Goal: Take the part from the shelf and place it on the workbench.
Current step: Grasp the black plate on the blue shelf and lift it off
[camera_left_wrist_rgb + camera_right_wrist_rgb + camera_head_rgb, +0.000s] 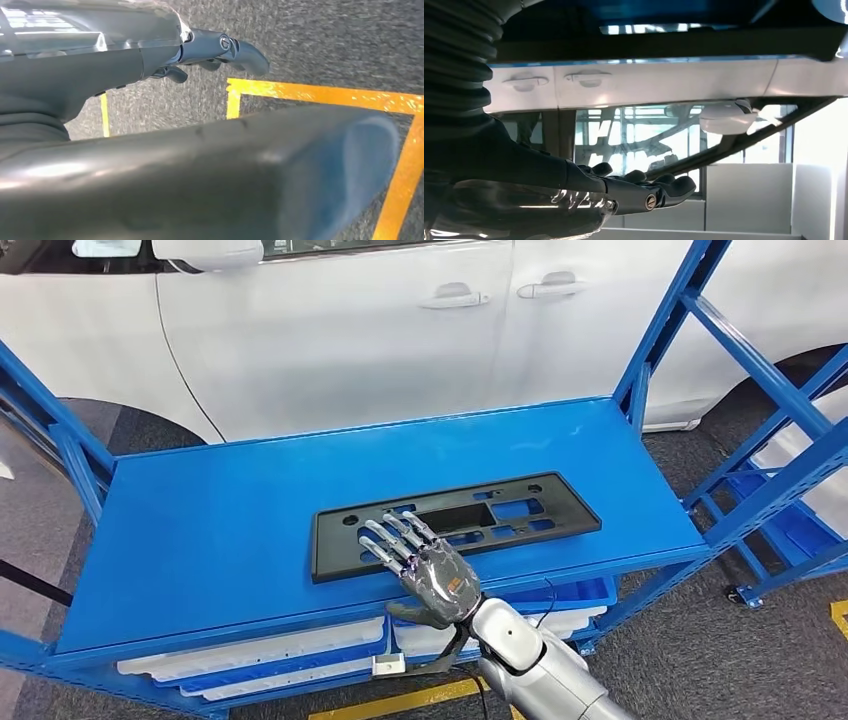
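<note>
A flat black plastic part [520, 510] with several cut-outs lies on the blue shelf top [220, 530], toward its front right. My right hand [425, 570] reaches in over the shelf's front edge, fingers spread and straight, their tips lying over the near left portion of the part. It holds nothing. In the right wrist view that hand [624, 192] is stretched flat, with the part's dark edge [674, 47] just beyond it. My left hand [200, 50] hangs over the floor, empty, its fingers loosely extended.
A white car [350, 330] stands close behind the shelf. Blue uprights and braces [660, 330] rise at the shelf's right end, and another upright at its left. White and blue trays [270, 655] fill the lower level. Yellow floor tape [325, 95] runs below.
</note>
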`<act>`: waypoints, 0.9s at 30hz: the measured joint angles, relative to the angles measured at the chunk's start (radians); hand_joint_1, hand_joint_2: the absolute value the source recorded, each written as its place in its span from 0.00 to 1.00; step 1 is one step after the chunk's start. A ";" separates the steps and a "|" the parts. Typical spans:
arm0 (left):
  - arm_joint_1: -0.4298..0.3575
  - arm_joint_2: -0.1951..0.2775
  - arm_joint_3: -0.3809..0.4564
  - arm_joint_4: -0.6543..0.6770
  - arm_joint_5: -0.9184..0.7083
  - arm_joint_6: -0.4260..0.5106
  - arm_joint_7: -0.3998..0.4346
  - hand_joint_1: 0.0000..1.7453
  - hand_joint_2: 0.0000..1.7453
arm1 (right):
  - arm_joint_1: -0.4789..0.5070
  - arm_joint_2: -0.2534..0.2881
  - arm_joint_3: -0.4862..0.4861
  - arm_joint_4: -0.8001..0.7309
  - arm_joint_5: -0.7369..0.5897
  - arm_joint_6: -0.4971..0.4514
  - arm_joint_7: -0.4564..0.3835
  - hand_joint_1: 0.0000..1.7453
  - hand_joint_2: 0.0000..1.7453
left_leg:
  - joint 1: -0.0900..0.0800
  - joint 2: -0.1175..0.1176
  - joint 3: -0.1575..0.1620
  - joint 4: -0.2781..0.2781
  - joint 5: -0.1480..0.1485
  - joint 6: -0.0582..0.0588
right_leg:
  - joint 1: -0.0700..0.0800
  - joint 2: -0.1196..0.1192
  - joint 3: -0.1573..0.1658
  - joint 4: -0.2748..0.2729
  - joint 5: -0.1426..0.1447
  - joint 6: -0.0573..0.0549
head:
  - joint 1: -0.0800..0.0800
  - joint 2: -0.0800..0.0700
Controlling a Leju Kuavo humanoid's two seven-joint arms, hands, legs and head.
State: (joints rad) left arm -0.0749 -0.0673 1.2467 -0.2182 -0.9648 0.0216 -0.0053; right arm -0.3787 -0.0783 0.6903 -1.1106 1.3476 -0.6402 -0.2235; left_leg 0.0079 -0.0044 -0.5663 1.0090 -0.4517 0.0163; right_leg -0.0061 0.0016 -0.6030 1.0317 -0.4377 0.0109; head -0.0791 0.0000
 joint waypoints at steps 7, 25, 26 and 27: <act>-0.001 -0.001 0.000 0.000 -0.006 0.003 -0.011 0.00 0.00 | -0.045 0.017 0.010 0.127 0.048 -0.027 0.051 0.00 1.00 | 0.002 0.001 -0.062 0.144 -0.088 -0.031 | -0.005 0.000 0.018 -0.033 0.002 -0.032 | 0.000 0.000; -0.005 0.001 -0.001 0.000 -0.030 -0.002 -0.021 0.00 0.00 | -0.221 0.087 -0.027 0.452 0.203 -0.061 0.338 0.00 1.00 | 0.002 0.002 -0.011 -0.009 0.021 0.014 | -0.003 0.003 -0.112 0.269 -0.144 0.016 | 0.000 0.000; -0.005 0.002 -0.001 0.000 -0.031 -0.002 -0.021 0.00 0.00 | -0.235 0.090 -0.031 0.479 0.211 -0.061 0.357 0.00 1.00 | 0.002 0.001 -0.010 -0.009 0.021 0.013 | -0.003 0.003 -0.108 0.259 -0.126 0.014 | 0.000 0.000; -0.005 0.002 -0.001 0.000 -0.031 -0.002 -0.021 0.00 0.00 | -0.249 0.093 -0.034 0.501 0.214 -0.061 0.369 0.00 1.00 | 0.001 0.001 -0.008 -0.009 0.021 0.013 | -0.002 0.003 -0.083 0.209 -0.093 0.009 | 0.000 0.000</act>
State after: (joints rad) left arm -0.0794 -0.0656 1.2454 -0.2182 -0.9959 0.0195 -0.0259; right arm -0.6272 0.0148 0.6562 -0.6092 1.5621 -0.7011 0.1455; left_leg 0.0089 -0.0035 -0.5742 1.0003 -0.4311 0.0294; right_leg -0.0078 0.0047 -0.6864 1.2403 -0.5302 0.0202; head -0.0790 0.0000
